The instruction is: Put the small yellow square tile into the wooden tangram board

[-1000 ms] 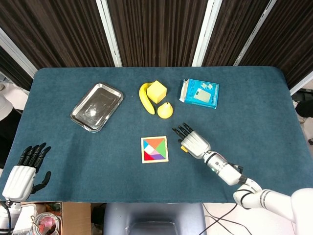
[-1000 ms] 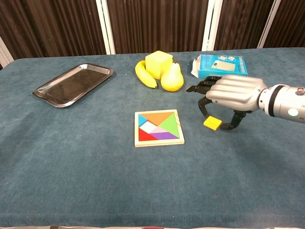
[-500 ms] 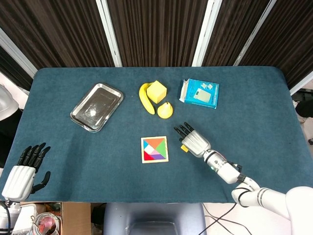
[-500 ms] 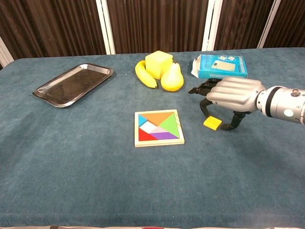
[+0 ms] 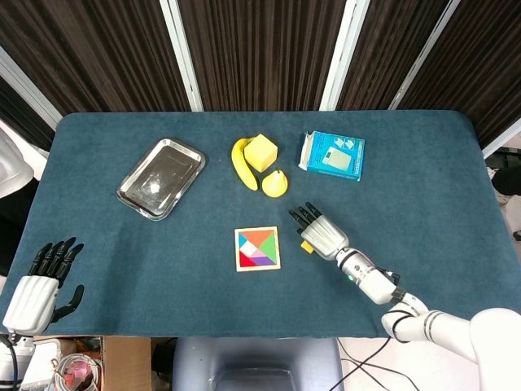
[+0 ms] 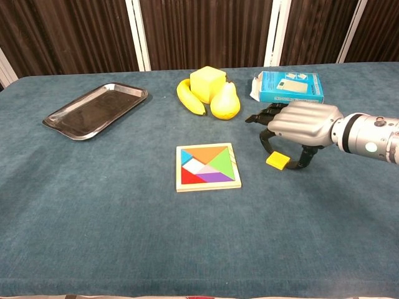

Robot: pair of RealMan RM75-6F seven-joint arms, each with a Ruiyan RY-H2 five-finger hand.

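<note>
From the head view, the right robot hand covered only a small part of the small yellow square tile, leaving most of it in sight. In the chest view, whether its curled fingers touched the tile could not be told. The left robot hand appeared only in the head view, its arm cut by the bottom edge. The print on the blue cardboard box was too small to read.

A table covered in dark teal cloth holds a steel tray, banana, yellow block, pear, blue box, tangram board and small yellow tile.
</note>
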